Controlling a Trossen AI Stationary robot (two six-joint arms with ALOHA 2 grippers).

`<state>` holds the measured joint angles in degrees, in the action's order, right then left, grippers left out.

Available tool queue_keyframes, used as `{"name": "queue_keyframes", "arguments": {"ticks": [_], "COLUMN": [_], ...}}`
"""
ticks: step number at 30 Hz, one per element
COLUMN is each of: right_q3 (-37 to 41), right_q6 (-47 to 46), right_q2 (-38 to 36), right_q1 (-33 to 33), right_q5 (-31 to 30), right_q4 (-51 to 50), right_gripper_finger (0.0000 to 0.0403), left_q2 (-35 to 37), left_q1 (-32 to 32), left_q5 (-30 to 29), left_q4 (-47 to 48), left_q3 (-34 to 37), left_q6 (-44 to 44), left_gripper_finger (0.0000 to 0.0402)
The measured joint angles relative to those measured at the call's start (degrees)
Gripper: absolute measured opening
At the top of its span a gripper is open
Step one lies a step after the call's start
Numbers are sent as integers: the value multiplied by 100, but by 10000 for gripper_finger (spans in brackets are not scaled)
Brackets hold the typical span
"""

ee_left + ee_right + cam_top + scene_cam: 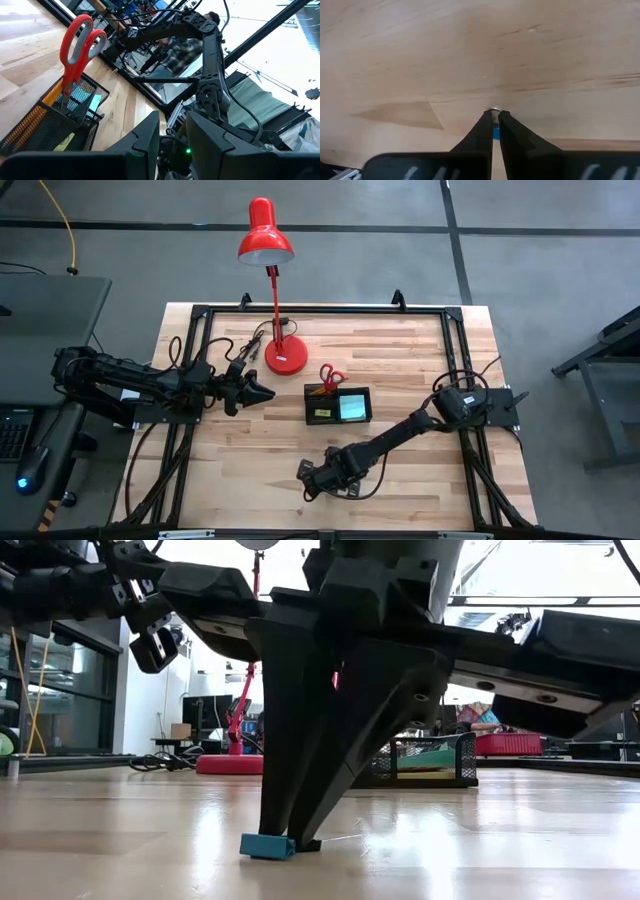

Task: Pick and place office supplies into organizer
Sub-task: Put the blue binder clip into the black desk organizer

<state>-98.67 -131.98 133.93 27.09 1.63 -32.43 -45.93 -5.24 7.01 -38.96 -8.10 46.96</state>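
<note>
Right gripper (296, 836) is down at the worktop (420, 470) near its front edge, fingers closed to a narrow point on a small teal block (268, 845) lying flat on the wood. Left gripper (262, 391) hangs above the left part of the worktop, fingers partly apart, holding nothing. The organizer (338, 405) sits mid-worktop beside the red lamp (285, 356); red-handled scissors (79, 45) stand upright in it with an orange pencil (30, 125).

Pale wood-plank worktop (400, 470), black frame along edges. Red lamp base (285, 358) slightly left of centre. Black mesh organizer (337, 404) mid-worktop. Small teal block (267, 845) near edge.
</note>
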Motion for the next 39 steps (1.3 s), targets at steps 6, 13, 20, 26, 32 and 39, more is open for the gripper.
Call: {"name": "queue_keyframes", "arguments": {"ticks": [6,13,20,26,32,39], "right_q3": [0,-137,-682,-1255,-1586,-2002], "right_q6": [147,199,507,609,651,621], "right_q2": [-2,7,50,83,77,75], "right_q1": [11,22,2,-20,-13,-9], "right_q5": [-173,-374,-601,-935,-1012,-1354], "right_q4": [-3,-177,-893,-1794,-2060,-2490], "right_gripper_finger": [3,2,1,1,1,0], "left_q2": [0,0,0,0,0,0], "left_q1": [-2,-2,-1,-2,-2,-2], "left_q5": [-22,-153,-166,-166,-166,-117], "left_q4": [5,4,7,10,10,6], "left_q3": [0,0,0,0,0,0], "left_q6": [-2,-2,-26,-35,-46,-44], "left_gripper_finger": [88,88,88,88,88,88]}}
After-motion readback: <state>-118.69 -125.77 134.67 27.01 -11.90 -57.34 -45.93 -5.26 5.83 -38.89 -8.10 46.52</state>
